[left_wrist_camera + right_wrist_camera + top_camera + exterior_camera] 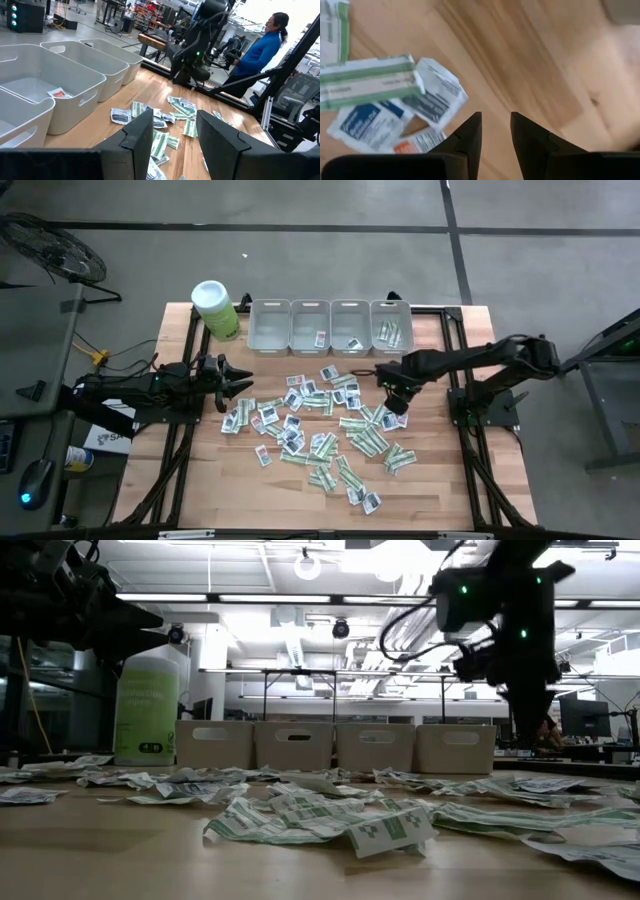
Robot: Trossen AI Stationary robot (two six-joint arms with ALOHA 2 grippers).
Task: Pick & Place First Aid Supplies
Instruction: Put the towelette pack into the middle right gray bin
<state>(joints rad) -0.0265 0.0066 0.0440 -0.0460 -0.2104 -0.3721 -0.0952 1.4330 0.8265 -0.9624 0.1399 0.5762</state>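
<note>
The first aid supplies (320, 430) are lying scattered over the middle of the bench (200, 480), spreading from near the row of 4 grey bins (330, 326) at the far edge toward the near edge. A few packets are already sitting inside the bins.

The right gripper (392, 392) is hanging over the right side of the heap, pointing down at the boards. In the right wrist view its 2 fingers (470, 137) are standing narrowly apart with nothing between them, and bare wood is showing in the gap. A white packet with dark print (434, 97) is lying just beside the fingertips, with a green-and-white strip (367, 80) overlapping it farther off.

The left gripper (243, 387) is hovering above the bench near the left edge of the heap, its jaws standing partly open and holding nothing; the nearest packets are lying just ahead of its tips. A lime-green canister (215, 310) is standing at the far edge, left of the bins.
</note>
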